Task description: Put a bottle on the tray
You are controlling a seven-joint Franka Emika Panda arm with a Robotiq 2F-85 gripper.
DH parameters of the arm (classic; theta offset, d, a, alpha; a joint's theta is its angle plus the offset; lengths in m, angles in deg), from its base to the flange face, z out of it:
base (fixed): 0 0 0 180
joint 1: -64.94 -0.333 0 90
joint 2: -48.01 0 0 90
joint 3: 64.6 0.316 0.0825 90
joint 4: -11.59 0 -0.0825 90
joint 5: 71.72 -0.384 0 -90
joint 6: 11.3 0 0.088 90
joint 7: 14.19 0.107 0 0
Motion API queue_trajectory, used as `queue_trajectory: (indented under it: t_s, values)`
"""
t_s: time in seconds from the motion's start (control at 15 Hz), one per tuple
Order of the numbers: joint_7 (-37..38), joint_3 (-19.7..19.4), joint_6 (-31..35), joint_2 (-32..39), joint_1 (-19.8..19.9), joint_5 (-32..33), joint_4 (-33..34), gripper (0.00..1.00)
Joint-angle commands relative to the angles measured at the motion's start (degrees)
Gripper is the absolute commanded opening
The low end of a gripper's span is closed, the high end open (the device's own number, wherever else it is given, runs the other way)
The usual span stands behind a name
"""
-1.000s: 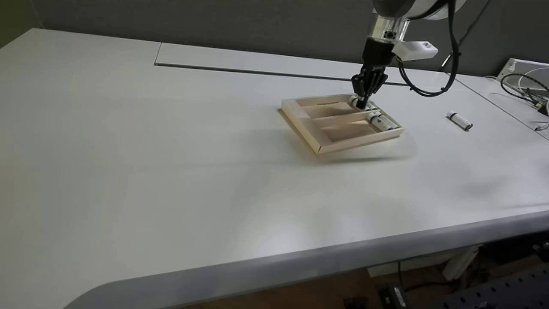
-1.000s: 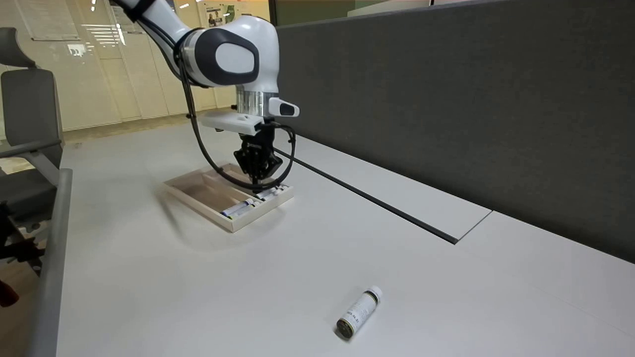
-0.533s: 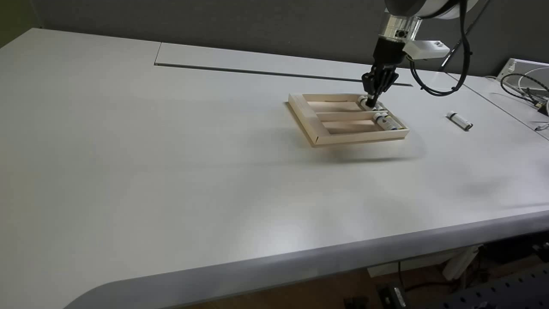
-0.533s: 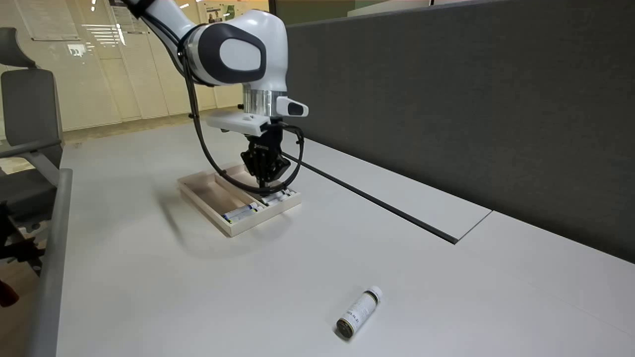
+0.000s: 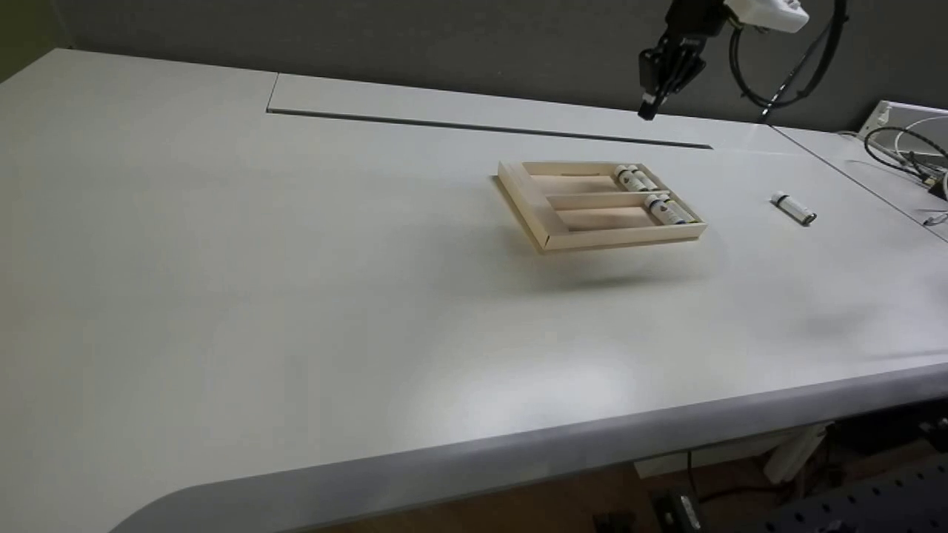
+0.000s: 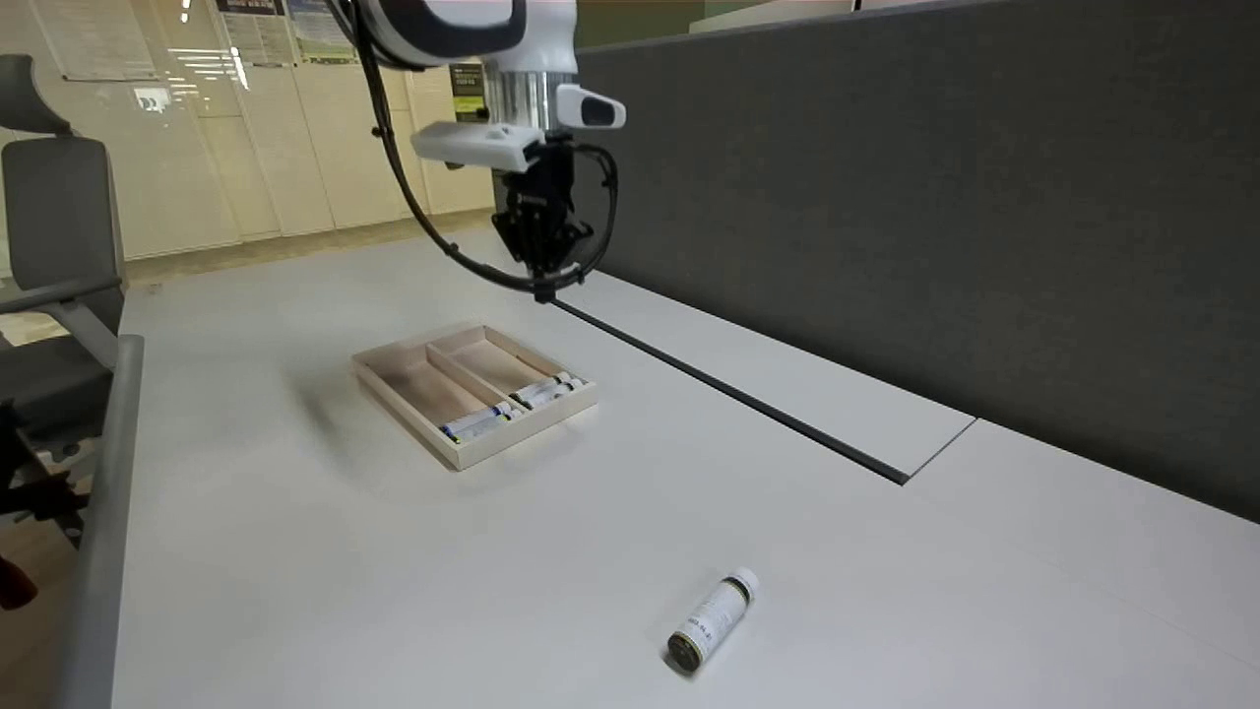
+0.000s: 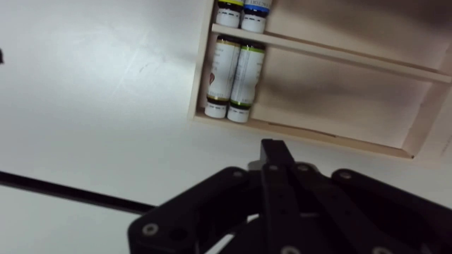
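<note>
The beige two-compartment tray [image 5: 621,238] [image 6: 522,433] [image 7: 353,58] lies on the table. Two white bottles [image 7: 222,70] [image 5: 630,178] lie side by side in the compartment nearer the wall. Two more bottles [image 7: 257,14] [image 5: 665,209] lie in the other compartment, all at the same end. Another white bottle [image 5: 793,208] [image 6: 711,622] with a dark base lies on the table, apart from the tray. My gripper [image 5: 647,111] [image 6: 544,291] [image 7: 277,151] is above the table on the tray's wall side. Its fingertips are together with nothing between them.
A dark strip [image 6: 728,389] runs along the table near the grey partition [image 6: 906,217]. Cables and a box [image 5: 907,126] stand at the table's far end. The table's front edge [image 5: 533,451] is rounded. A small dark speck shows at the wrist view's left edge, unclear.
The tray first shifted slightly with my gripper's tips in it, then stayed still. My gripper has since risen out of the tray, and the bottles beneath it are now uncovered.
</note>
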Motion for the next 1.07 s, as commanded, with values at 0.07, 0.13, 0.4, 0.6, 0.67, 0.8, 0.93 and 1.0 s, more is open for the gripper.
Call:
queue_trajectory:
  t_s: [0.07, 0.13, 0.4, 0.6, 0.67, 0.8, 0.93, 1.0]
  values:
    - [-0.65, -0.71, -5.79, -7.88, 0.04, -0.07, -1.25, 0.33]
    - [-0.66, -0.99, -6.92, -8.94, -0.01, 0.06, -1.2, 0.39]
    - [-0.53, -2.04, -10.29, -11.62, -0.15, 0.31, -0.99, 0.67]
    - [-0.6, -2.57, -10.93, -12.43, -0.21, 0.43, -1.19, 0.87]
    - [-0.52, -2.7, -11.12, -12.5, -0.21, 0.41, -1.21, 0.93]
    - [-0.69, -2.56, -10.46, -11.02, -0.26, -0.07, -0.09, 0.82]
    - [-0.72, -2.69, -10.59, -11.02, -0.23, -0.06, -0.12, 0.94]
    - [-0.75, -2.7, -10.6, -11.02, -0.23, -0.05, -0.13, 0.98]
